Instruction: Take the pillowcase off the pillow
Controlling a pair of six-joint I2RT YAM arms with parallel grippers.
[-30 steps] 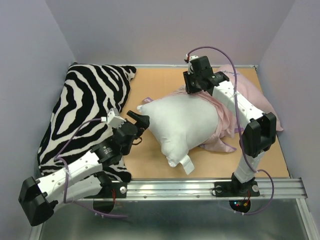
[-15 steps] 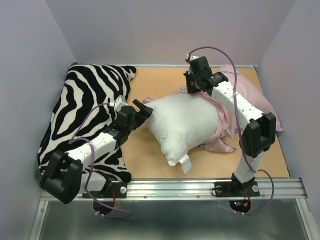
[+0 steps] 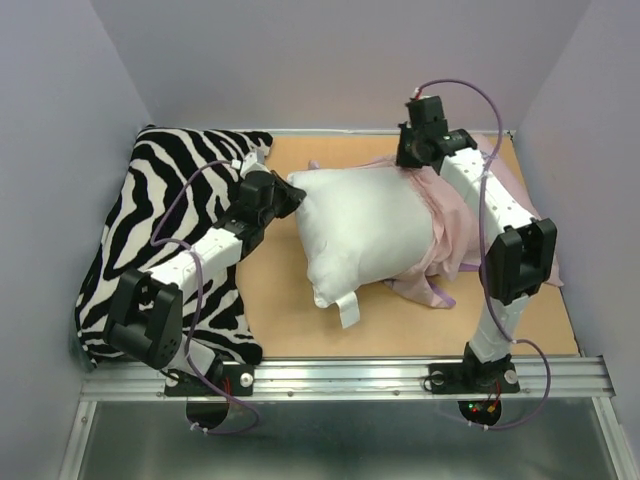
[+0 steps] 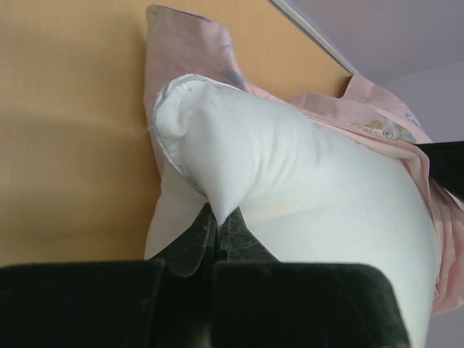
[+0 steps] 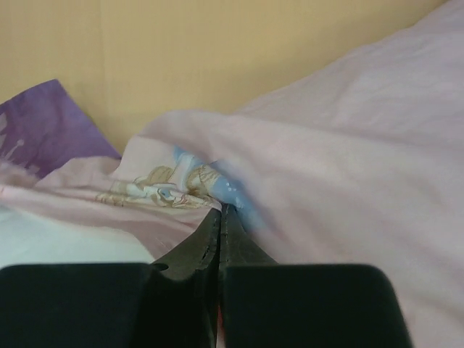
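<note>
The white pillow (image 3: pixel 365 235) lies mid-table, mostly bare, with its tag (image 3: pixel 348 310) at the near edge. The pale pink pillowcase (image 3: pixel 450 225) is bunched over the pillow's right end and trails right. My left gripper (image 3: pixel 288 196) is shut on a pinch of the pillow's left corner; the left wrist view shows white fabric (image 4: pixel 290 181) drawn into the closed left gripper (image 4: pixel 219 217). My right gripper (image 3: pixel 412 162) sits at the far edge of the pillowcase, shut on it. In the right wrist view the printed pink cloth (image 5: pixel 348 145) is clamped in the right gripper (image 5: pixel 220 212).
A black-and-white zebra-striped pillow (image 3: pixel 170 220) fills the left side, under my left arm. Grey walls enclose the tan table (image 3: pixel 300 310) on three sides. A metal rail (image 3: pixel 400 372) runs along the near edge.
My left gripper reached the pillow's left corner and shut on it. My right gripper shut on the pillowcase and moved back and right. The pillow shifted toward the far left.
</note>
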